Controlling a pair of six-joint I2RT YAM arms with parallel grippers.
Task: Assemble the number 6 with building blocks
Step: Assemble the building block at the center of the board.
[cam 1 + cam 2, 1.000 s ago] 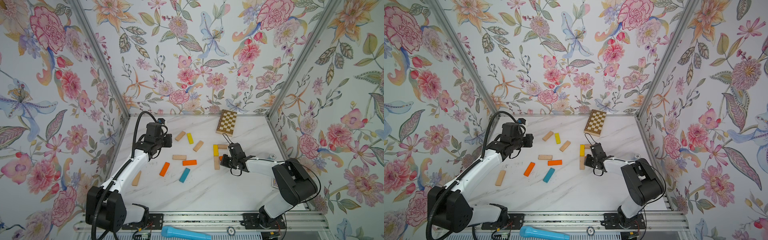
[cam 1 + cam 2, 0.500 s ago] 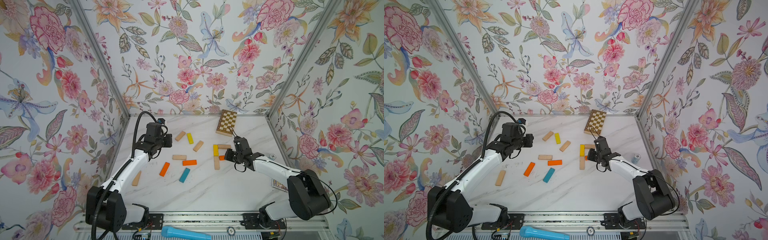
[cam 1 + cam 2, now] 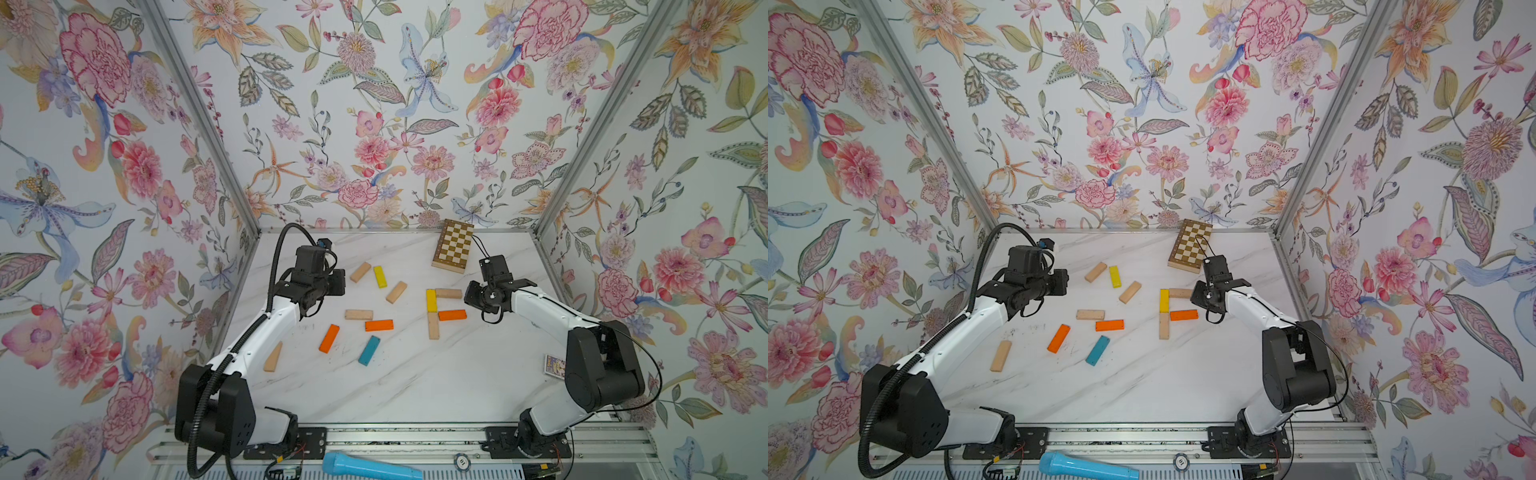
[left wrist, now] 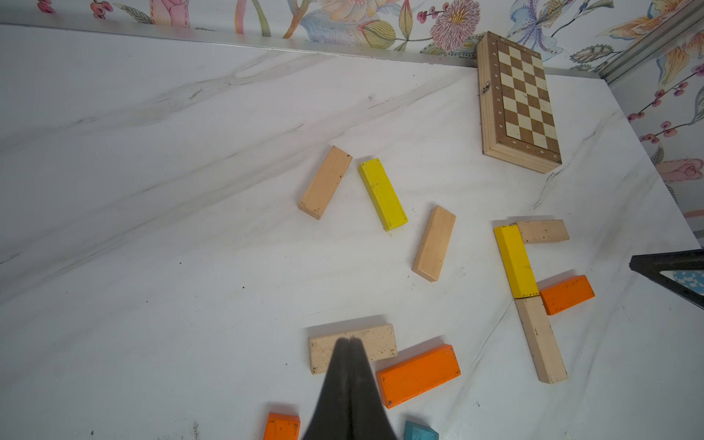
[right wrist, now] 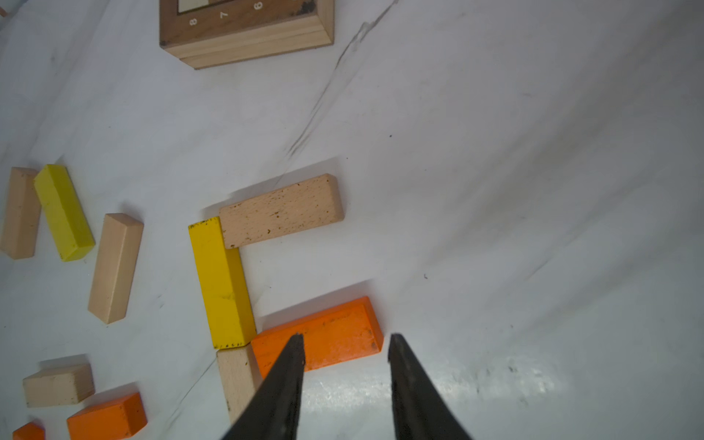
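Flowered wallpaper (image 3: pixel 374 104) stood around a white marble table (image 3: pixel 415 386). At the left, the left gripper (image 4: pixel 348 339) hung above the table with its jaws pressed together and nothing between them. In the left wrist view it showed in front of a pale block (image 4: pixel 381 341). Eight loose building blocks (image 3: pixel 379 325) lay scattered over the left half and the middle of the table, among them one teal block (image 3: pixel 369 350). To the right of them the number 6 (image 3: pixel 432 312) was only partly made. A yellow block (image 3: pixel 431 300) and a beige block (image 3: pixel 433 328) lay end to end as the stem. A beige top bar (image 3: pixel 448 293) and an orange block (image 3: pixel 453 315) both went out to the right. The right gripper (image 5: pixel 347 339) was near the free end of the orange block, its jaws apart and gripping nothing. Behind it a chequered board (image 3: pixel 453 252) lay at the back wall.
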